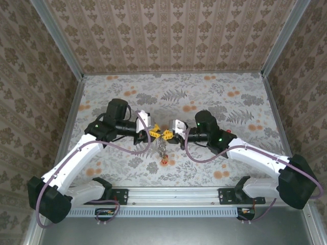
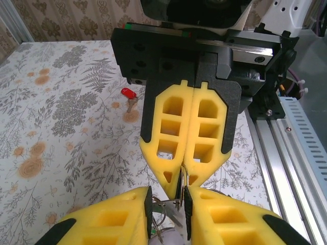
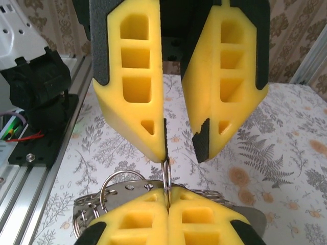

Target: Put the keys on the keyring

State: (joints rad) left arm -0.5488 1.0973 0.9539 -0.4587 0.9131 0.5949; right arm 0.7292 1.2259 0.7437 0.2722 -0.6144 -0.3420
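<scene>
Two sets of jaws meet at the centre of the top view: the right gripper (image 3: 167, 199) is clenched on the keyring (image 3: 166, 176), which stands edge-on, its long axis running up the frame (keys (image 1: 162, 152) dangle below), and the left gripper (image 3: 180, 153) is parted around its upper end.

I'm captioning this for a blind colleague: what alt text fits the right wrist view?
The right gripper, shut, pinches a thin keyring that sticks up edge-on. The left gripper faces it, jaws apart, one yellow tip beside the ring. A floral table lies behind.
</scene>
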